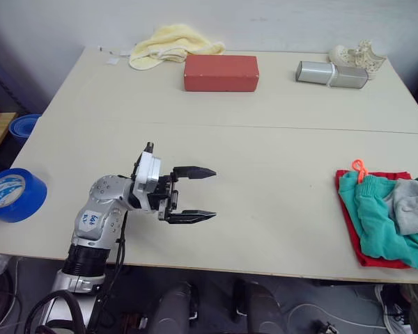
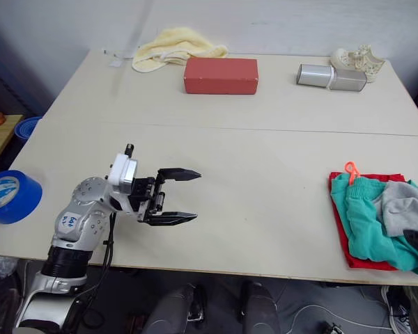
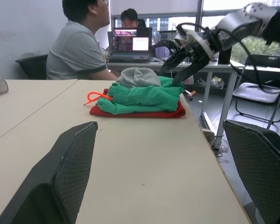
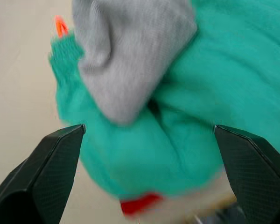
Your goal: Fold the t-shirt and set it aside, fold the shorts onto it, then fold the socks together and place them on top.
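Now, stack: socks top shorts over t-shirt, aside at surface edge.
Left claw: wide, empty, parked clear.
Right claw: wide above stack, holding nothing; I judge task done.

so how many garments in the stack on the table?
3 layers show: the t-shirt at the bottom, the shorts folded on it, and the socks on top. The socks read as one grey bundle, so the second sock may be hidden.

Socks on shorts on t-shirt
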Robot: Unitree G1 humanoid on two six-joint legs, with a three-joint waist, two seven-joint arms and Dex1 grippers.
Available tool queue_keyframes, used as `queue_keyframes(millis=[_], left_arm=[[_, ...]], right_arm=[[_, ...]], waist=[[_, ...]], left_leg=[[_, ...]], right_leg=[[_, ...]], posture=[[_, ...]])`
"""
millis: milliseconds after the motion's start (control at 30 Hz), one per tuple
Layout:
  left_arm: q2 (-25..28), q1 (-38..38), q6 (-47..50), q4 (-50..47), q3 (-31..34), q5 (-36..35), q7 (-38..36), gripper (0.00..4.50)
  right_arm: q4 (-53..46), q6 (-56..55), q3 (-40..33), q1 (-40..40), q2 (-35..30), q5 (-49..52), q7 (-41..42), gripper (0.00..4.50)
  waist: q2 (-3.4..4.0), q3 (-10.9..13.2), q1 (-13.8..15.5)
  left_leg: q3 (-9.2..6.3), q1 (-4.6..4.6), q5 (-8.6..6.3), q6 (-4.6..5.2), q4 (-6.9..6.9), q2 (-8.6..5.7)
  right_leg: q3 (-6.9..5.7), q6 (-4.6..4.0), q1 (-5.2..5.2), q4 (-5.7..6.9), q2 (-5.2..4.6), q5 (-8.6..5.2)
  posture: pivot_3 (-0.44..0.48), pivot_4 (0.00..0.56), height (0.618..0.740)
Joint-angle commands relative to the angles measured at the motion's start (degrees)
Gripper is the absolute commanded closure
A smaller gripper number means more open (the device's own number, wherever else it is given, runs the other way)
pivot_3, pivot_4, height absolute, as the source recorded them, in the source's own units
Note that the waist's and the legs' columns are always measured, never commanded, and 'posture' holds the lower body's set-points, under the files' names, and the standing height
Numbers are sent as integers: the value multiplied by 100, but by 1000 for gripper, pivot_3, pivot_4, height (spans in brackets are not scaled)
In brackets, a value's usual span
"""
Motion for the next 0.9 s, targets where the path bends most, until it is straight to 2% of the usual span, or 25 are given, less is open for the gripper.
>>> queue_keyframes(millis=[33, 133, 200, 267, 333, 467, 633, 767, 900], left_arm=[[159, -73, -184, 157, 111, 147, -40, 0], [347, 18, -411, 304, 175, 411, 58, 0], [497, 141, -535, 329, 228, 592, 183, 0], [629, 291, -596, 324, 320, 660, 266, 0], [774, 506, -694, 308, 436, 800, 423, 0], [994, 970, -1066, 207, 575, 1212, 802, 0], [1229, 1577, -1256, -125, 779, 1389, 1108, 0], [1311, 1925, -1263, -439, 937, 1383, 1316, 0], [1323, 2053, -1280, -610, 1006, 1376, 1461, 0]], right_arm=[[-875, 421, -995, 379, -503, -826, 2054, 24], [-1780, -625, -1069, 550, -574, -2707, 4480, 24], [-2035, -1869, -462, 309, -520, -3956, 5711, 24], [-2076, -2833, 343, -59, -502, -4889, 6392, 24], [-1949, -3762, 1353, -554, -508, -5827, 6761, 24], [-1328, -5535, 3225, -1682, -393, -7372, 7475, 24], [210, -7611, 5050, -3166, 38, -8801, 8069, 24], [1270, -8537, 5708, -3978, 470, -9283, 8132, 24], [1756, -8909, 5957, -4295, 670, -9395, 8031, 24]], waist=[[-9, 5, -27], [-25, 8, -34], [-40, 12, -6], [-55, 15, -7], [-68, 12, -11], [-68, 14, -18], [-94, 25, -28], [-86, 31, -20], [-81, 32, -10]], left_leg=[[0, 1, 0, -1, -3, 4], [9, 0, -3, -9, -3, 28], [6, -2, -28, -55, -3, 49], [9, -3, -40, -66, -5, 54], [17, 0, -42, -45, -3, 53], [52, 6, -41, -78, 4, 55], [82, 16, -41, -72, 24, 54], [91, 26, -47, -70, 28, 57], [89, 34, -46, -104, 27, 62]], right_leg=[[1, 0, 1, -7, 7, 0], [22, 9, 0, -35, 45, -5], [22, 10, 1, -59, 74, -6], [25, -4, -3, -64, 80, 0], [32, -4, -7, -52, 79, 3], [46, 1, -18, -28, 80, -10], [53, 6, -17, -31, 80, -8], [69, -2, -18, -25, 65, 10], [72, -19, -21, -7, 58, 18]], posture=[[0, 150, 740], [0, 150, 740], [0, 150, 740], [0, 150, 740], [0, 150, 740], [0, 150, 740], [0, 150, 740], [0, 150, 740], [0, 150, 740]])
